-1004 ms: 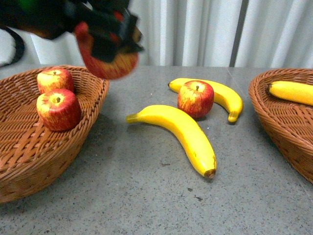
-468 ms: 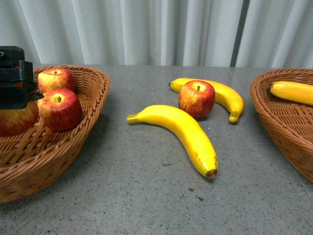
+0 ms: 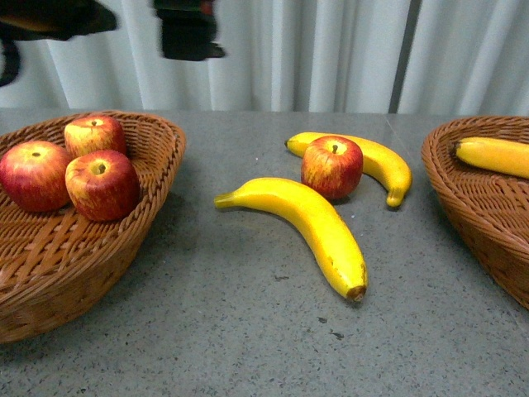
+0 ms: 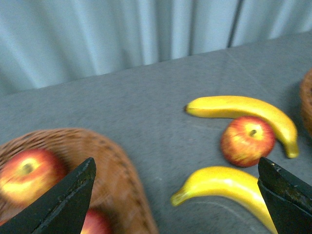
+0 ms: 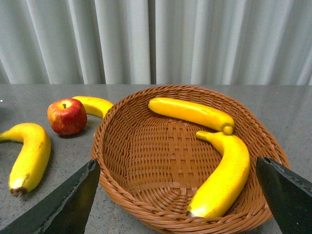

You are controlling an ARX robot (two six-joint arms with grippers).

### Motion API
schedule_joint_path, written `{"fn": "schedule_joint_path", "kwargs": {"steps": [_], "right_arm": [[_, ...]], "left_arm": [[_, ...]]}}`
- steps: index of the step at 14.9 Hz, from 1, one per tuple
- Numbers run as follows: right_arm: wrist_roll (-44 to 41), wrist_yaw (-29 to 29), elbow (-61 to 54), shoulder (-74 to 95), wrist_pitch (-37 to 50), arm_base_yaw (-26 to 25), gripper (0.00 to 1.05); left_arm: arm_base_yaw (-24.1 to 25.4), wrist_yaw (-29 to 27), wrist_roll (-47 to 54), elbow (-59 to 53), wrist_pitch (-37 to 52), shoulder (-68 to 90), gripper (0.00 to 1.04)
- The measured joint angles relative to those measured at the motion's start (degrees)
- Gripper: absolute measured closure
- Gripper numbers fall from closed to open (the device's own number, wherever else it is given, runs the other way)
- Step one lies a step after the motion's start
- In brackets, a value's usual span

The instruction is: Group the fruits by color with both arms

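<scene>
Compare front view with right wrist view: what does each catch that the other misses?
Front only: the left basket holding three apples, and the left arm blurred above it. Right wrist only: a second banana in the right basket, and the right gripper, fingers open. Both: the loose apple, the near table banana, the far table banana, and the right basket's other banana.

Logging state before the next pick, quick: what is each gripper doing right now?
Left gripper: open, holding nothing.
Right gripper: open, holding nothing.
</scene>
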Motion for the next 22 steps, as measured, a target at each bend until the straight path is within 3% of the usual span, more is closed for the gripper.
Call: {"fn": "schedule_joint_path", "kwargs": {"steps": [8, 21, 22], "right_arm": [[0.02, 0.00, 0.00, 0.00, -0.02, 0.00, 0.07], [0.02, 0.00, 0.00, 0.00, 0.00, 0.00, 0.07], [0.00, 0.00, 0.00, 0.00, 0.00, 0.00, 0.07]], "left_arm": [[-8.04, 9.03, 12.24, 31.34, -7.41, 32.68, 0.07], [-7.56, 11.02, 13.31, 35.45, -8.31, 43.12, 0.07], [-7.17, 11.02, 13.27, 35.45, -7.74, 43.12, 0.11]]}}
